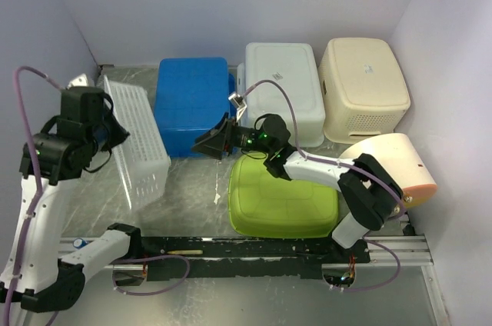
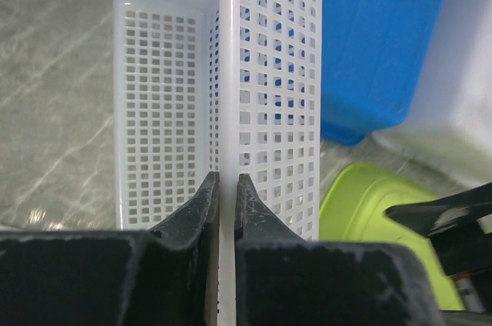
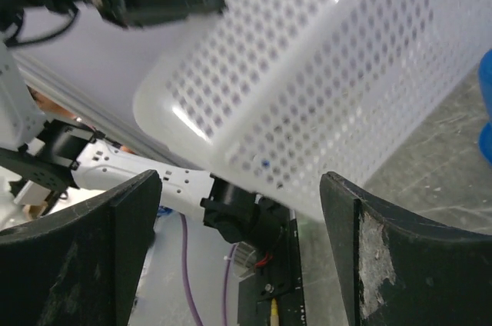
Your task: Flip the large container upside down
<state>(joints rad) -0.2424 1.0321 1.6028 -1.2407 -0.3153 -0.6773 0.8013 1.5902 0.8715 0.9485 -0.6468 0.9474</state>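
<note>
- Grey marbled desk [image 1: 196,180] sits inside plain white walls [image 1: 231,3].
- On the left side of the desk is the white basket with holes [image 1: 138,138]. It is big and long.
- The basket is tipped up on its side, not flat. I cannot tell if its low edge touches the desk.
- The left tool [image 2: 227,187] is clenched on one long wall of the basket. One finger is inside the basket and one is outside.
- The right tool [image 3: 240,187] is spread wide with nothing in it. It points at the basket but stays apart from it.
- The right tool hangs between a blue bin [image 1: 192,103] and a green bin [image 1: 280,199].
- The blue bin is just beside the basket, at the back. It lies bottom up.
- The green bin is at the front, bottom up too.
- A white bin [image 1: 283,84] and a cream bin [image 1: 363,80] stand side by side at the back wall, right of the blue one.
- One more cream tub [image 1: 396,161] lies on its side at the far right.
</note>
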